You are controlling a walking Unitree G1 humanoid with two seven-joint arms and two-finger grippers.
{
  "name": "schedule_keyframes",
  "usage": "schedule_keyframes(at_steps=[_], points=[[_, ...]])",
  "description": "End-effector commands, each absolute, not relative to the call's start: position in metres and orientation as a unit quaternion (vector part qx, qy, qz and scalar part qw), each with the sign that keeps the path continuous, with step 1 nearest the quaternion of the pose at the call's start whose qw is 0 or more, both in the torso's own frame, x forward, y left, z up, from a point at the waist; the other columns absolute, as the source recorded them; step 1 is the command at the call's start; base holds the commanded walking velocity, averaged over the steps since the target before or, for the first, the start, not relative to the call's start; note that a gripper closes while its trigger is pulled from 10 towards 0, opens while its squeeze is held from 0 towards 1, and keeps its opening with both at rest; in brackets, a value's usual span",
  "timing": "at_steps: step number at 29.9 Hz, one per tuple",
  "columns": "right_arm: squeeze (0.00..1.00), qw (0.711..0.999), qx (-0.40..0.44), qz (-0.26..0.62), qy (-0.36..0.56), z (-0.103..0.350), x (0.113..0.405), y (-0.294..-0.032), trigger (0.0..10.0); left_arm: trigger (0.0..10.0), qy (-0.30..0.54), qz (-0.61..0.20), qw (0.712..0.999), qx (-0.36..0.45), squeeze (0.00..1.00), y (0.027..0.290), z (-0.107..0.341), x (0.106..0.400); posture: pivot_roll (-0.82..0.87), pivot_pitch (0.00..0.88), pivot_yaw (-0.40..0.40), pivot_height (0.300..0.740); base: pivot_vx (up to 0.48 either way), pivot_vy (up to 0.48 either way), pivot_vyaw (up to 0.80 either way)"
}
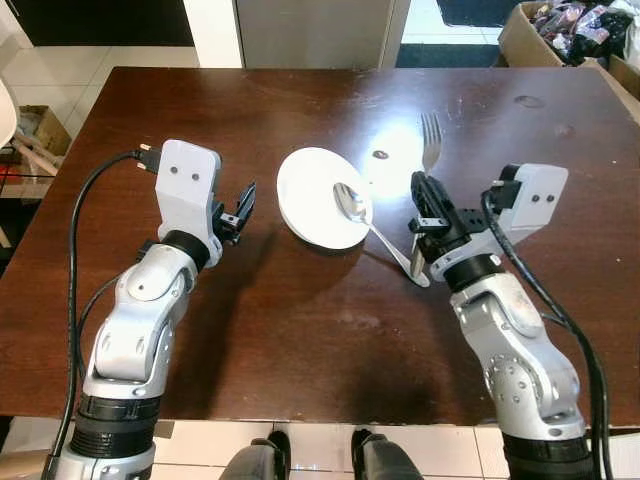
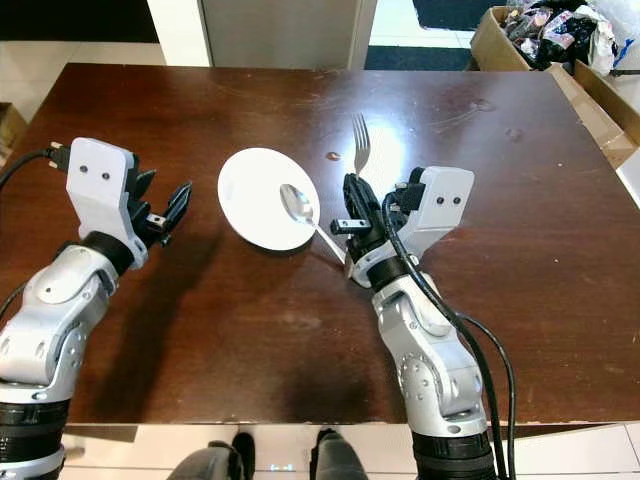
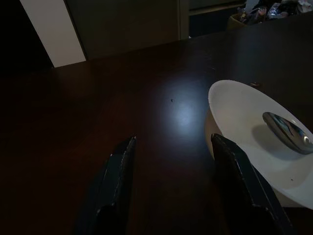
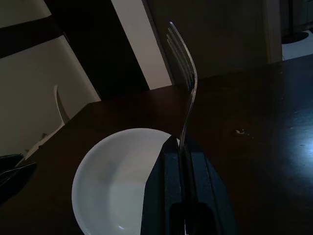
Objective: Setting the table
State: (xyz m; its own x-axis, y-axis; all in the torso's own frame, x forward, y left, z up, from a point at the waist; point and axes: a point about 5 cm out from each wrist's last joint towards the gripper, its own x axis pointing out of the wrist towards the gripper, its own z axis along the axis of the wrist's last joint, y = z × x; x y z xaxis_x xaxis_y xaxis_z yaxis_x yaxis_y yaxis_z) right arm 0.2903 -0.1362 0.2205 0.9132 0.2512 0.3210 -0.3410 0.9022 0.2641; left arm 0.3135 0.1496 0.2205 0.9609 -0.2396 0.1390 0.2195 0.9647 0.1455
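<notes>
A white plate (image 1: 310,190) lies near the middle of the dark wooden table (image 1: 300,320). A silver spoon (image 1: 352,203) rests with its bowl on the plate's right side and its handle running off onto the table toward my right arm. My right gripper (image 1: 424,200) is shut on a silver fork (image 1: 431,140), just right of the plate, with the tines pointing up and away. In the right wrist view the fork (image 4: 185,73) stands clamped between the fingers (image 4: 164,166) above the plate (image 4: 117,181). My left gripper (image 1: 240,208) hovers open left of the plate (image 3: 244,122), holding nothing.
A cardboard box (image 1: 560,35) full of items stands on the floor past the table's far right corner. A white chair edge and another box (image 1: 30,135) are at the left. The table's near edge (image 1: 300,418) runs just in front of me.
</notes>
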Motion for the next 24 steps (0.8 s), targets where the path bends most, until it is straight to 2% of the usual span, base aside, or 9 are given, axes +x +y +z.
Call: schedule_keyframes(at_steps=[1,24], points=[[0.0,0.967,0.159,0.152,-0.131,0.2163,0.2892,-0.1367,10.0,10.0,-0.066,-0.119,0.989,0.062,0.0,0.1492,0.2128,0.3108,-0.17,0.138,0.071,0.74,0.0,0.0,0.0],[0.0,0.968,0.151,0.156,-0.129,0.2136,0.2914,-0.1352,10.0,10.0,-0.065,-0.122,0.989,0.058,0.0,0.1455,0.2101,0.3111,-0.17,0.118,0.077,0.74,0.0,0.0,0.0]])
